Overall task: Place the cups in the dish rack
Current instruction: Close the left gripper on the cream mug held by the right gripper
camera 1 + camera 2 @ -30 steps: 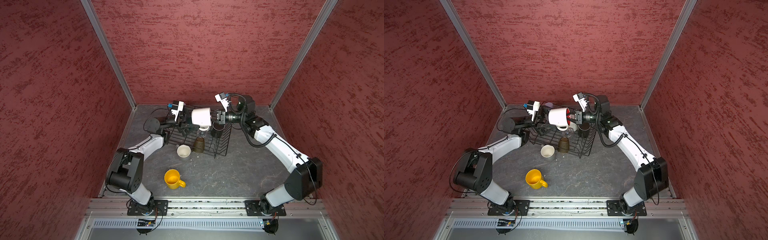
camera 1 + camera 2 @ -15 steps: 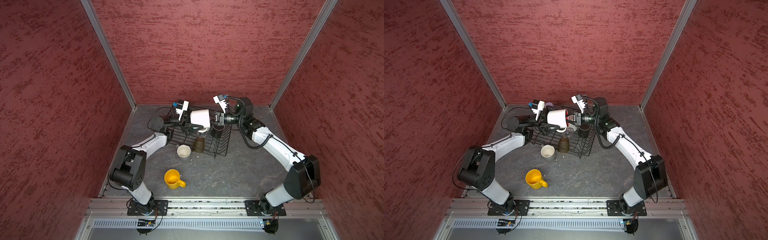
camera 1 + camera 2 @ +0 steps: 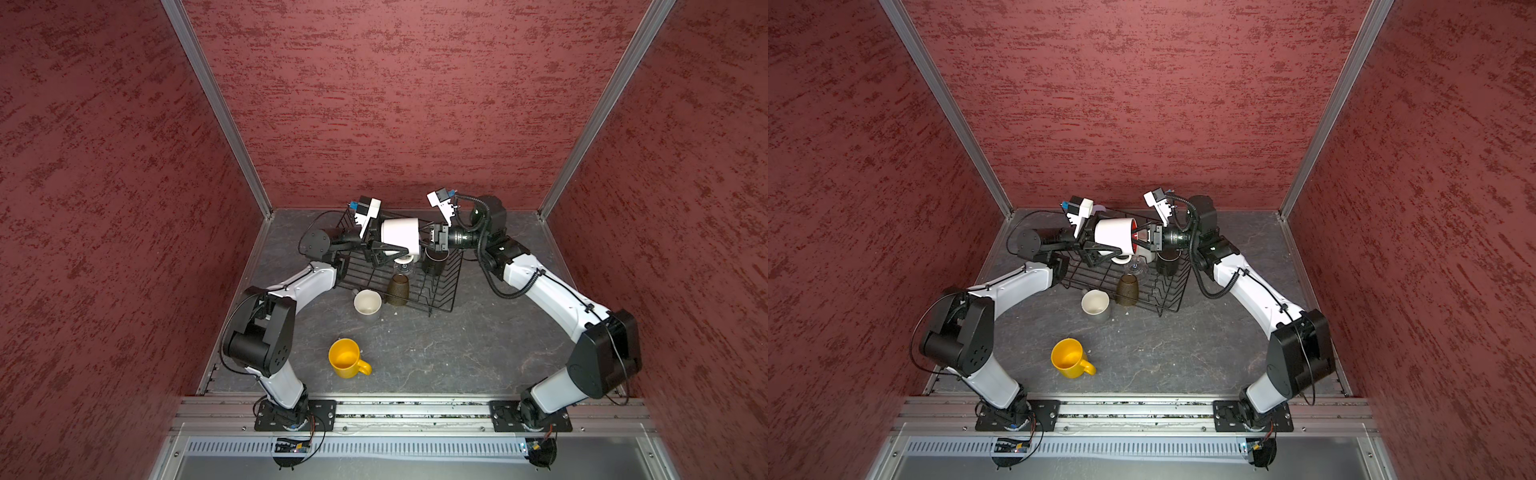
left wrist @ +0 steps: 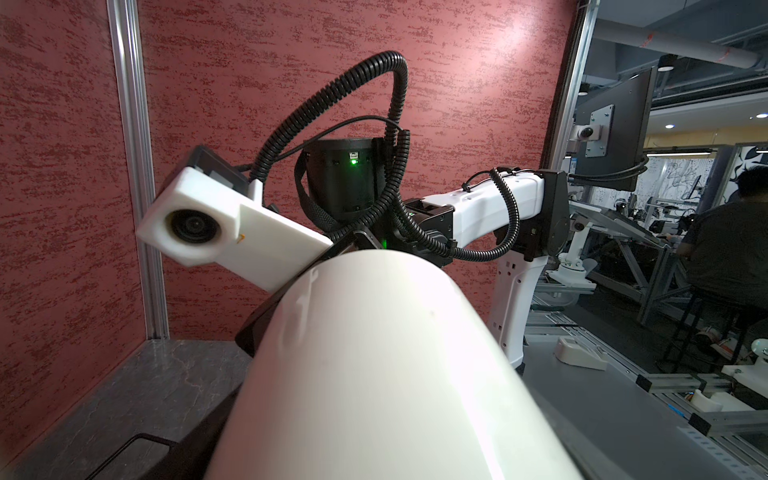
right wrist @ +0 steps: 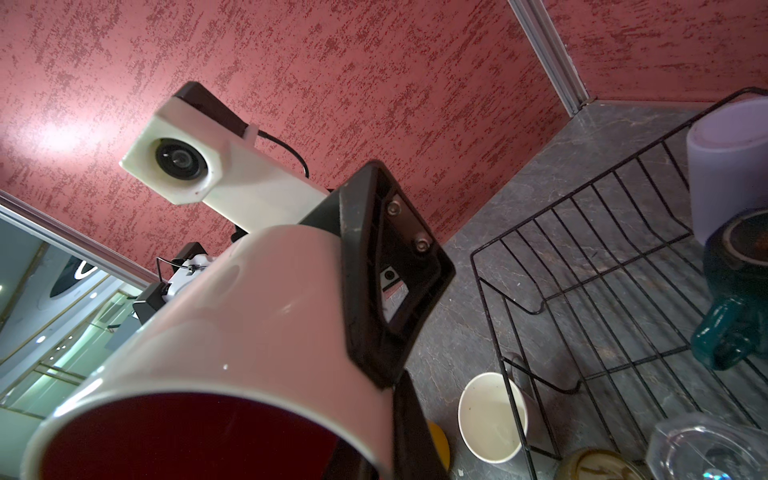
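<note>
A white cup with a red inside lies on its side in the air over the black wire dish rack. My right gripper is shut on its rim, one finger inside the red mouth. My left gripper stands wide, straddling the cup's base end; one of its fingers lies along the cup wall. The cup fills the left wrist view and hides those jaws. The rack holds an amber tumbler, a black cup, a clear glass, a teal mug and a lavender cup.
A grey cup with a white inside stands on the table against the rack's front left corner. A yellow mug stands upright nearer the front. Red walls close in the back and both sides.
My left gripper has slid further along the white cup from its base end and its jaws have narrowed a little. The right gripper has kept its hold on the rim.
</note>
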You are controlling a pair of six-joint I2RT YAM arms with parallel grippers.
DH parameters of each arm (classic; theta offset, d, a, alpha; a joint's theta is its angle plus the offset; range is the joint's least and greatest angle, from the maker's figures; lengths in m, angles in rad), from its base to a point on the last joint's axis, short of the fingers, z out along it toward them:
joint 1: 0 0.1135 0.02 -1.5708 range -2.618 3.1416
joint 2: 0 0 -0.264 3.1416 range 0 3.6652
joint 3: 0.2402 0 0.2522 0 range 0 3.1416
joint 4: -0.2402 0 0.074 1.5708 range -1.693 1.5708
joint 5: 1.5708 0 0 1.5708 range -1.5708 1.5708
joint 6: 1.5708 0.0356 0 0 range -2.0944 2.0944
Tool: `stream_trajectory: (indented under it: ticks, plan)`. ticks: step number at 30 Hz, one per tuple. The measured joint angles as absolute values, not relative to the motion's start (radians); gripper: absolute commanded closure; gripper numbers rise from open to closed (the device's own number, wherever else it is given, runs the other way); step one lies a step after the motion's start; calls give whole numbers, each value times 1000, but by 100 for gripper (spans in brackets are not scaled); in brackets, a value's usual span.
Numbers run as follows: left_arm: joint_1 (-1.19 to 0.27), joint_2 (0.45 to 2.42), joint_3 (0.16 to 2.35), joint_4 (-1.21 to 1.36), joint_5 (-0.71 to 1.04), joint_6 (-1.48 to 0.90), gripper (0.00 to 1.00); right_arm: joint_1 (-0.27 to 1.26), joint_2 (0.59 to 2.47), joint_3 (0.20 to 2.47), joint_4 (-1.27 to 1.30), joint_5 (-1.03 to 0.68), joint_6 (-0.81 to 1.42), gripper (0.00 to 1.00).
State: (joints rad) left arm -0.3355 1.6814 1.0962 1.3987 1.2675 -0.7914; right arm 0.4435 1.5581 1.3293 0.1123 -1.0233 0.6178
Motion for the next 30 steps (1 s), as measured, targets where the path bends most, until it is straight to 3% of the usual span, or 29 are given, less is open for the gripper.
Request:
stream_trajectory:
  ticks: [4,5,6,7,9,16,30]
  plan:
    - [-331,1689,1113,1399,1277,-822,44,443,1559,1326,127,-1017,633,100]
    - [-330,1691,1115,1399,1278,-828,56,443,1560,1326,130,-1016,637,100]
    - [-330,1693,1119,1399,1279,-836,77,443,1562,1326,133,-1015,641,100]
    - [-329,1696,1120,1400,1277,-844,88,443,1563,1326,135,-1012,645,100]
    - [-324,1697,1121,1400,1272,-860,98,443,1566,1326,137,-1008,654,100]
    - [-319,1698,1121,1404,1266,-887,100,447,1568,1326,144,-996,666,100]
    - [-306,1665,1119,1227,1236,-820,100,448,1567,1326,138,-923,635,82]
